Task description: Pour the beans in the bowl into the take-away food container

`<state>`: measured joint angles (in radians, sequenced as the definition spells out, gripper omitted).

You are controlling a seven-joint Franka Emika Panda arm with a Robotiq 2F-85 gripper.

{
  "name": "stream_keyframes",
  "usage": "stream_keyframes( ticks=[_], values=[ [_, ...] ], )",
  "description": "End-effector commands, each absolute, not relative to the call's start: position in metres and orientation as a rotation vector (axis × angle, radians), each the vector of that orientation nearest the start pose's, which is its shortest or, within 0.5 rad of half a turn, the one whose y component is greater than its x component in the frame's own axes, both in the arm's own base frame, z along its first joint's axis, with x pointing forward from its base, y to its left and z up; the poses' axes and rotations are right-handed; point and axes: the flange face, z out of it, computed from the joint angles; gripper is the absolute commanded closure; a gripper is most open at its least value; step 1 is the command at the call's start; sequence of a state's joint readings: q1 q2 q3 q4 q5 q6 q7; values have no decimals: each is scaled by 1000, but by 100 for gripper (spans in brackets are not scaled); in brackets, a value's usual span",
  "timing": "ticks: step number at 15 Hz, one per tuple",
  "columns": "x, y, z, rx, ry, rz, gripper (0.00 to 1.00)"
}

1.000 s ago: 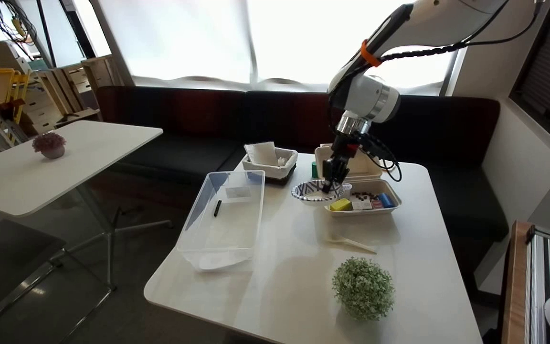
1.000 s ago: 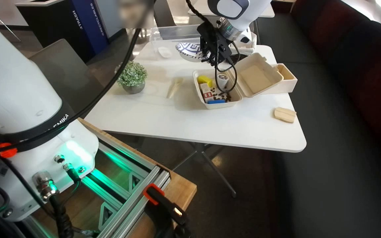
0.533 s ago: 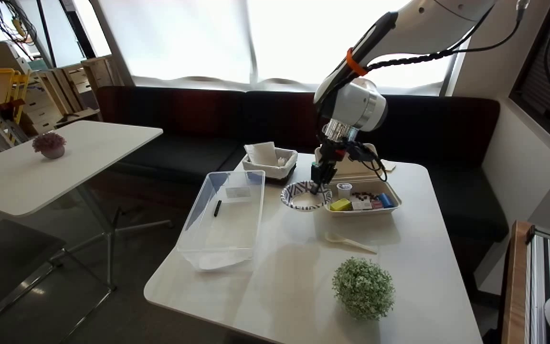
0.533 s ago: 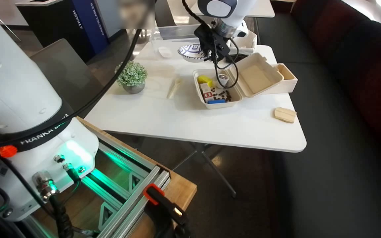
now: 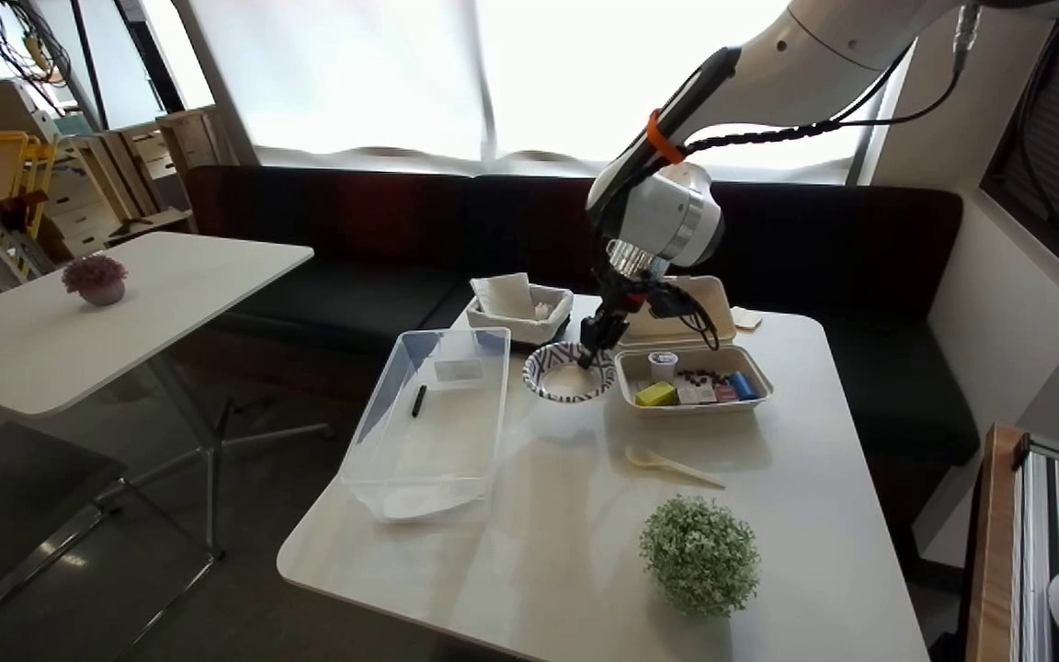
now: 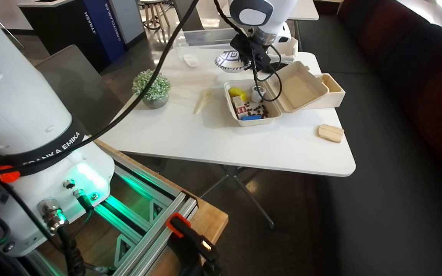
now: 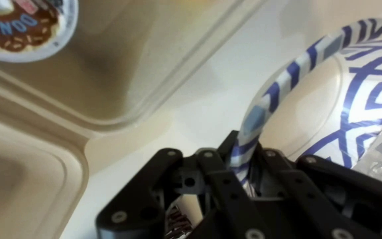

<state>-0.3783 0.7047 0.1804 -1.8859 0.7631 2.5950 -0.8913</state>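
My gripper (image 5: 587, 357) is shut on the rim of the bowl (image 5: 568, 381), white with a blue pattern. It holds the bowl above the table, beside the take-away food container (image 5: 695, 409). The bowl also shows in an exterior view (image 6: 228, 61) and at the right of the wrist view (image 7: 303, 109); no beans show inside it. The tan container stands open, with its lid (image 6: 299, 90) folded back. The beans (image 6: 261, 110) lie scattered on its floor, beside a white cup (image 5: 663, 365), a yellow piece (image 5: 656, 394) and a blue piece (image 5: 742, 385).
A clear plastic tray (image 5: 493, 432) holds a black marker. A lined basket (image 5: 543, 328) stands behind it. A pale spoon (image 5: 674, 467) and a potted plant (image 5: 700, 554) are on the table. A wooden box (image 6: 334, 94) stands behind the lid, and a wooden piece (image 6: 330, 133) lies near the table edge.
The gripper and bowl have moved away from over the container's edge toward the clear tray. The bowl's inside now faces the camera more in an exterior view, and the white cup is uncovered.
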Motion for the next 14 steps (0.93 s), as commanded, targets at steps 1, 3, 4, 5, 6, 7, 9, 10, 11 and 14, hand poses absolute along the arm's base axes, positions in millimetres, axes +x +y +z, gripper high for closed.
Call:
stream_keyframes(
  ticks=[1,3,4,5,6,7,9,10,11,14],
  values=[
    [621,-141,116,-2684,24,-367,76],
    [619,-136,115,-2670,50,-332,61],
    [618,-133,118,-2670,59,-326,55],
    [615,-127,123,-2680,80,-316,46],
    [615,-122,130,-2697,90,-320,39],
    [614,-116,140,-2732,90,-328,32],
    [614,-102,162,-2788,64,-372,17],
    [613,-94,172,-2813,54,-383,8],
    [610,-83,185,-2859,39,-399,2],
    [593,-53,215,-2995,70,-384,0]
  ],
)
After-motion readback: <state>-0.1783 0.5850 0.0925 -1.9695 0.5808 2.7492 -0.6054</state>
